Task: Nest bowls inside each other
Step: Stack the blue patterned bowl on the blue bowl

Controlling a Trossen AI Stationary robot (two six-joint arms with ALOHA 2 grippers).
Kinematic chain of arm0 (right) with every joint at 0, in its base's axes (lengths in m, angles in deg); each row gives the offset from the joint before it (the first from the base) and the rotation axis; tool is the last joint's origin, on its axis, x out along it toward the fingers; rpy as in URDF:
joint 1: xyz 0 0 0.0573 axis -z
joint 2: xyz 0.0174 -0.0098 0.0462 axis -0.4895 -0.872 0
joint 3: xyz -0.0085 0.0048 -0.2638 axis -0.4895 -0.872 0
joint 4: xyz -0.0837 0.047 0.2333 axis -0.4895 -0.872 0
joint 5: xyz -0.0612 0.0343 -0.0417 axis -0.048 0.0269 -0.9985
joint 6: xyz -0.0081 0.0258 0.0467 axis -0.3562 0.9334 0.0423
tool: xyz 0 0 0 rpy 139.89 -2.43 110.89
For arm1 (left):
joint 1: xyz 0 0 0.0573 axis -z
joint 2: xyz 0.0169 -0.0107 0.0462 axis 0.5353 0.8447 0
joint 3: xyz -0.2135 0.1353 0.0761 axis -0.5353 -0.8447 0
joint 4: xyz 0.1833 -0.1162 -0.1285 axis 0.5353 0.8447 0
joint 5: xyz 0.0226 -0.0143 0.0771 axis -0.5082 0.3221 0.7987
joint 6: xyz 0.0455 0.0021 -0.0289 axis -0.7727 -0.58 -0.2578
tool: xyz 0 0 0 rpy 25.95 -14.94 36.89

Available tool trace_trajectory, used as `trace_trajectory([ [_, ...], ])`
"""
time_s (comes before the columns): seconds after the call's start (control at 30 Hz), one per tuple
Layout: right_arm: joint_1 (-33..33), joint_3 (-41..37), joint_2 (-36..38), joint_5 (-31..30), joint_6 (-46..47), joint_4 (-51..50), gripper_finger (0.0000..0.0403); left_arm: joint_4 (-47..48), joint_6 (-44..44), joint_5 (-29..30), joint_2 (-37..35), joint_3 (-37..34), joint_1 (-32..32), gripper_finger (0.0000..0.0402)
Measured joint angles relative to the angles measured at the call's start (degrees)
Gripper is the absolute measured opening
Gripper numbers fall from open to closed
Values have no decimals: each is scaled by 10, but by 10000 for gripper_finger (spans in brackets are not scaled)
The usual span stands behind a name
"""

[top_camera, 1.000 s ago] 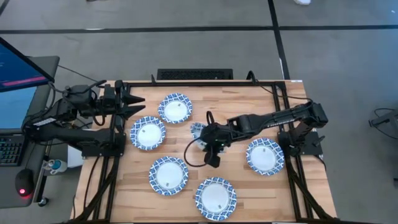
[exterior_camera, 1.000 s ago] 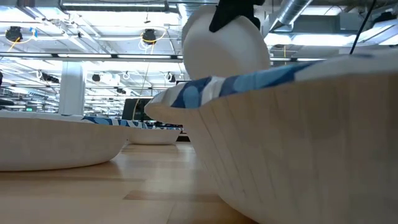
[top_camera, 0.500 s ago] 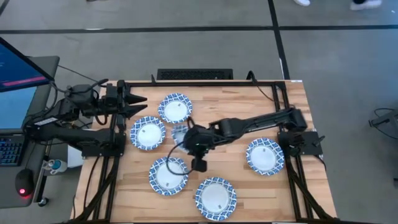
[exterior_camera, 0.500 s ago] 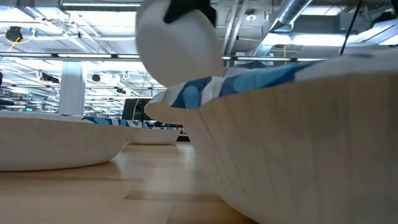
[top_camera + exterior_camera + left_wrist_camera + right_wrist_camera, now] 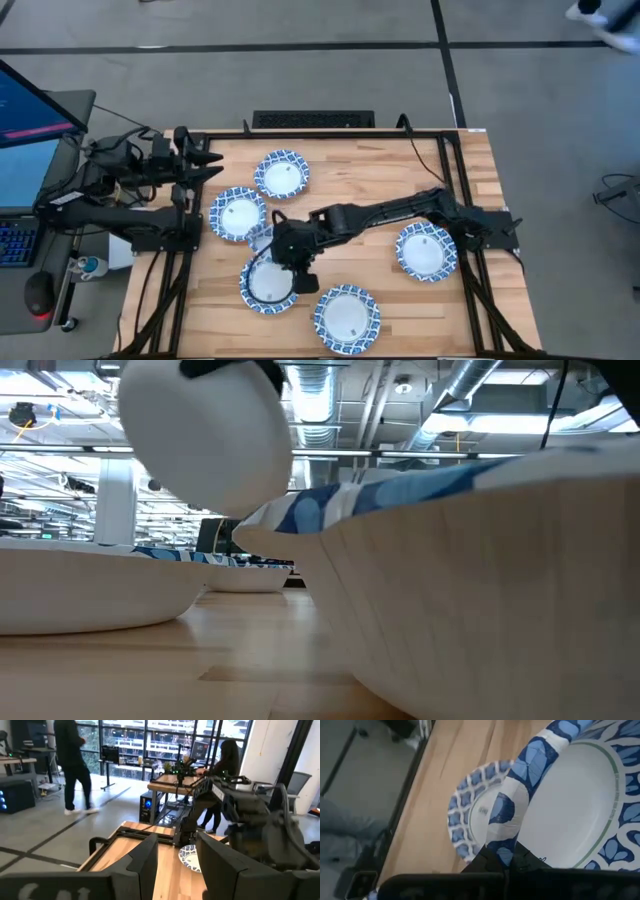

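Five blue-rimmed white bowls rest on their bases on the wooden table [image 5: 380,170]: far left [image 5: 282,174], left [image 5: 238,213], near left [image 5: 270,283], near middle [image 5: 347,318] and right [image 5: 426,250]. My right gripper [image 5: 274,241] is shut on a further bowl [image 5: 262,237], held in the air between the left and near-left bowls. In the low view this bowl's white underside [image 5: 205,440] shows high up. My left gripper [image 5: 207,165] stands open at the table's far left corner, with nothing between its fingers [image 5: 142,862]. My right gripper pinches the bowl's patterned rim [image 5: 504,837] between its two fingers [image 5: 530,862], one on the inner face and one on the outer. The fingers slant down from the table's right. The bowl is lifted clear and steeply tilted, above a bowl [image 5: 467,817] on the table.
A black metal frame [image 5: 450,135] runs around the table's edges. A keyboard [image 5: 313,119] lies beyond the far edge and a monitor [image 5: 30,110] stands off to the left. People [image 5: 72,760] are in the room beyond. Bare wood [image 5: 380,170] lies at far middle and right.
My right gripper has carried the bowl from the table's middle toward the left edge and a little toward the near edge, rolling as it went. The bowl has stayed clear of the table and now hangs between the left and near-left bowls.
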Motion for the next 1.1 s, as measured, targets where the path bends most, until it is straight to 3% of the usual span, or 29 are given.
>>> trace_trajectory([
  [0.3,-20,42,-63,-1,-1,46,2,38,31,0,4,0,0,125],
  [0.5,-39,48,-64,-39,12,63,2,41,37,-42,6,0,0,125],
  [0.8,-49,47,-79,-51,39,92,5,38,34,-44,6,0,0,125],
  [1.1,-49,46,-83,-48,26,108,89,39,34,-57,6,0,0,125],
])
